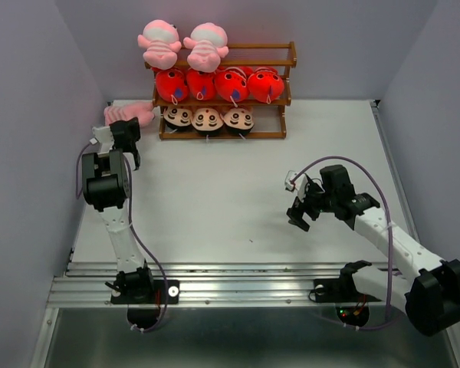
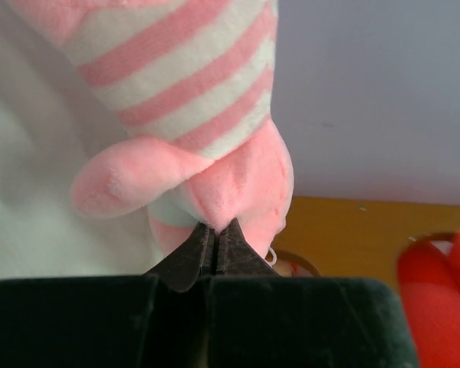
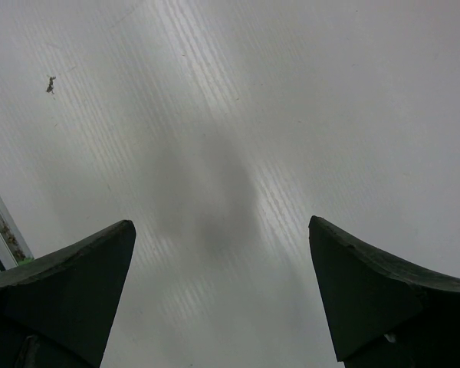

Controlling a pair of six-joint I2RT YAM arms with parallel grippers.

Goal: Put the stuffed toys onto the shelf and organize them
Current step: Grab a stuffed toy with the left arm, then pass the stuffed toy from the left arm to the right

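Pinching the last pink striped frog, just left of the shelf, your left gripper has it clamped — nine toys sit racked, one to go; your right gripper gapes wide, empty.

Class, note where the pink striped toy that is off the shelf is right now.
In the top view, the pink striped toy is at far left, beside the shelf's left end, with the left gripper shut on its pink fabric.
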